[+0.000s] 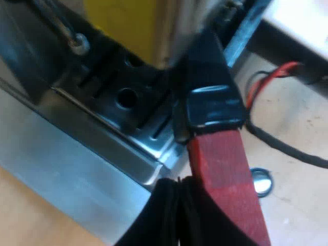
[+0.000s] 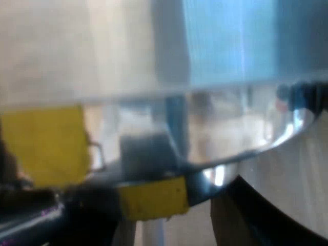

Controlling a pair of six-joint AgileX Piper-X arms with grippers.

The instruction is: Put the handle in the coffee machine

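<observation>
The handle (image 1: 210,102) is at the front of the machine (image 1: 77,154). Its dark part goes up under the machine's body, beside a yellow panel (image 1: 123,25), and passes over the corner of the drip tray (image 1: 118,113). The red end (image 1: 225,169) points away from the machine, out over the table (image 1: 297,210). If the metal holder is locked in or only pushed up there, I cannot tell, because the top of it is hidden.

The left gripper (image 1: 179,205) is low at the red end. Its two black fingers (image 1: 154,220) look pressed together, with only a thin line between them. The red end is not between them. It lies against their side and seems to touch them.

On the table near the red end lies a small round disc (image 1: 261,182) with a bluish rim. A black cable (image 1: 287,148) runs across the wood, and a red wire (image 1: 271,77) bends toward a white box (image 1: 302,25).

From the right arm I see a clear curved wall (image 2: 241,148) very close, and two yellow patches (image 2: 46,143) show through and under it. What this clear thing is, I cannot say. I also cannot tell the state of the right gripper.
</observation>
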